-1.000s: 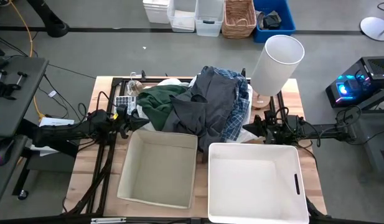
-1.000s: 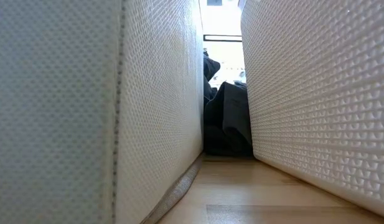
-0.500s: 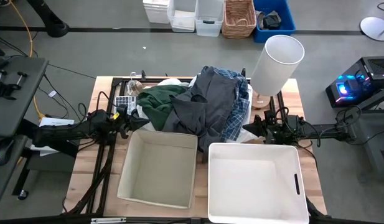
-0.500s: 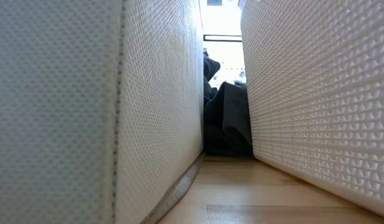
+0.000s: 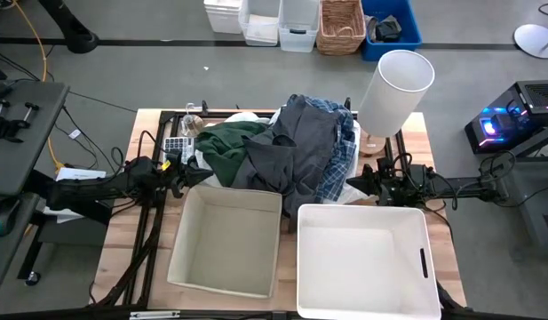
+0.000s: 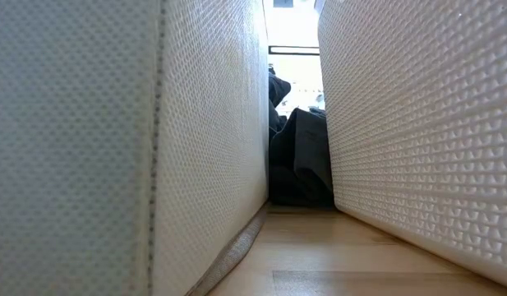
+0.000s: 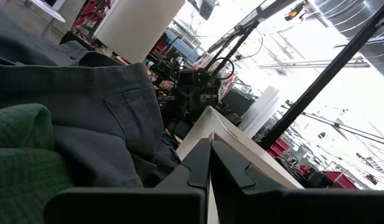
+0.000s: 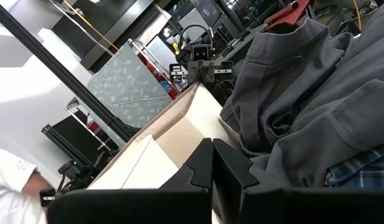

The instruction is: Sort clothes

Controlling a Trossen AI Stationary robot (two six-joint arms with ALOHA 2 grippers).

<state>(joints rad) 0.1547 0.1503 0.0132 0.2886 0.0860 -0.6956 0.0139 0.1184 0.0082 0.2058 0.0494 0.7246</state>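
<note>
The clothes (image 5: 287,151) lie heaped at the tabletop's (image 5: 438,244) 12 o'clock, grey over green and plaid; whites are mostly buried. Two bins (image 5: 227,240) block the low view. Left gripper (image 5: 178,176) at 9 o'clock and right gripper (image 5: 367,180) at 3 o'clock are both clenched, empty.

No lettering, label, brand mark or number can be read in any of the four views. Neither the two bins, the heaped clothes nor the gear around the bench shows legible writing; anything printed in the room beyond is too small or blurred to make out.
</note>
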